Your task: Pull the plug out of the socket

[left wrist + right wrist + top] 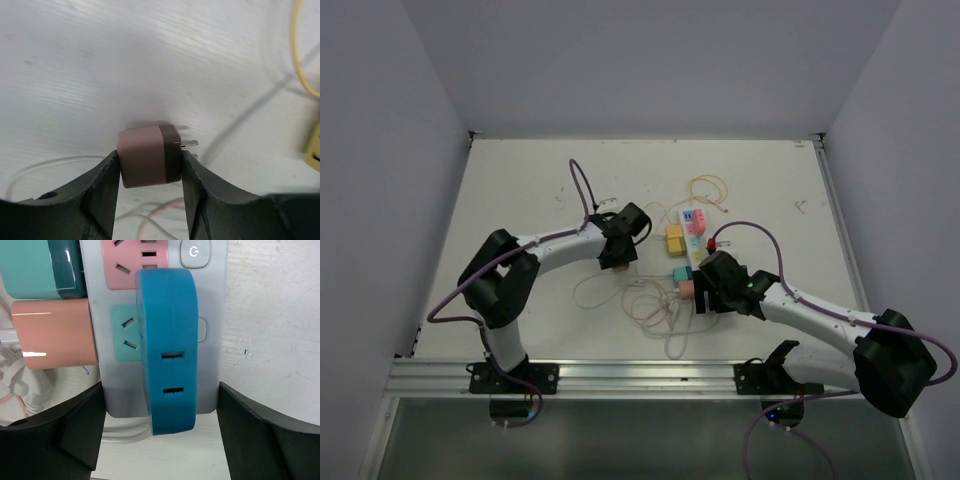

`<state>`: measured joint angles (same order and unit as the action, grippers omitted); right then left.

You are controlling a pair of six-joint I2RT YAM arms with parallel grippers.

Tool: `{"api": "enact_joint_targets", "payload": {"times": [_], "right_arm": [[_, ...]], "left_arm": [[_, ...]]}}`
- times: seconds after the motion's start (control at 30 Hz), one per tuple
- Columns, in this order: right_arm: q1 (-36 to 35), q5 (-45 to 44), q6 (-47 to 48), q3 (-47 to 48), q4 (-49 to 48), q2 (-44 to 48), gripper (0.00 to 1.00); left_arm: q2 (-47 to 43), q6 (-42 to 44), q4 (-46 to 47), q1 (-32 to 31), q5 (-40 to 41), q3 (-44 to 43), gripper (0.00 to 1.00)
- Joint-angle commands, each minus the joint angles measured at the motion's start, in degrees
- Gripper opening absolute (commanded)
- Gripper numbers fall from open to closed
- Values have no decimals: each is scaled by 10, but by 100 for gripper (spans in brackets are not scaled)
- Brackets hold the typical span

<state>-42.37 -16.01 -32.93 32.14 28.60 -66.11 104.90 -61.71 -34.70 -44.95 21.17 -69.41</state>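
Top view, table: a matt off-white board [520,190], lightly scuffed, with pale walls on three sides.
Top view, socket: a long white plastic power strip with pastel outlet faces [696,228]. It lies right of the table's centre, its length running away from the arm bases.
Top view, neighbours: a yellow cube plug [674,238] sits on the socket's left side. Thin white cords [645,300] lie tangled to its near left, and a yellow cord loop [708,186] lies beyond its far end.
Top view, arms: the left gripper [618,252] hangs left of the socket and apart from it. The right gripper [704,296] is at the socket's near end.
Left wrist, plug: a smooth cube charger, mauve with a brown band [148,156]. Its two metal prongs are bare and point right, free of any outlet.
Left wrist, grip: the dark matt fingers [102,185] are closed on the plug's two opposite faces, holding it above the grained white surface.
Right wrist, socket: a glossy pale body with a pink outlet face [132,265] above a mint one [124,335], and a round power button [192,252] at the top.
Right wrist, plugged items: a rounded blue adapter [167,355] with two slots stands on the middle of the socket's face; a salmon block [52,332] and a teal block [35,267] sit along the left edge.
Right wrist, grip: the black fingers [65,432] are spread wide and appear pressed against both long sides of the socket's near end.
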Motion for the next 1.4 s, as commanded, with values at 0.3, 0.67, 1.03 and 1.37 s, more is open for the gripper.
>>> {"api": "enact_joint_targets", "payload": {"times": [0.3, 0.67, 1.03, 1.37], "right_arm": [[3, -24, -53, 21, -91, 8, 0], [3, -17, -31, 38, -120, -54, 0], [2, -31, -20, 72, -84, -95, 56], [2, -13, -14, 79, -64, -111, 86]], "left_arm": [[-46, 135, 36, 190, 17, 52, 34], [-77, 141, 82, 195, -67, 84, 77], [-203, 124, 118, 174, -166, 127, 99], [-280, 119, 149, 163, -224, 163, 100]]}}
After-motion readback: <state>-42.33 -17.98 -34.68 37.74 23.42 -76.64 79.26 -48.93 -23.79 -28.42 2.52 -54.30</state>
